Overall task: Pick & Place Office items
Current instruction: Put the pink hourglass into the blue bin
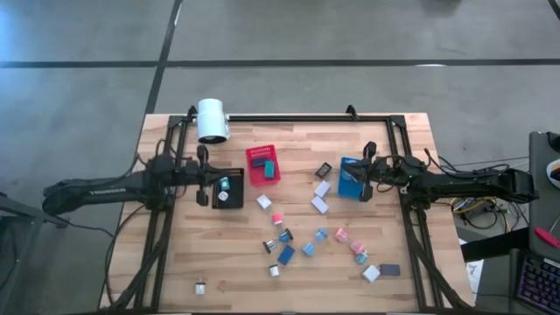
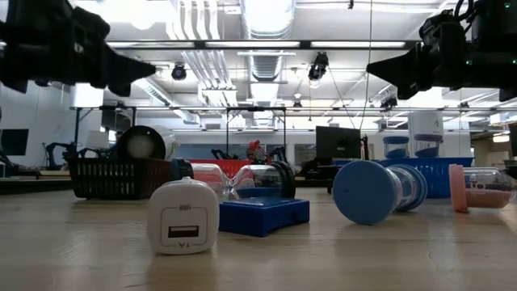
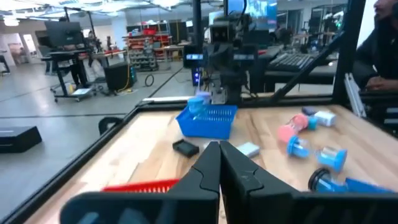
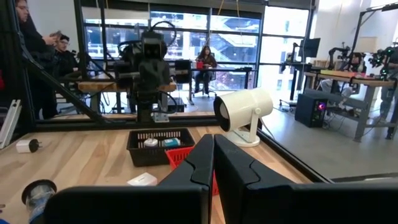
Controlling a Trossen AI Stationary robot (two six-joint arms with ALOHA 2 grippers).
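Both arms hover empty over their bins, left gripper (image 1: 203, 186) by the black bin (image 1: 229, 188), right gripper (image 1: 366, 181) by the blue bin (image 1: 351, 176), fingers pinched fully together; the office items (image 1: 317, 238) lie scattered toward the near-middle, roughly between them, small black item closest to the right one

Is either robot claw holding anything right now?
No. The left gripper and the right gripper are both pinched shut on nothing, up above the table. The office items lie untouched below.
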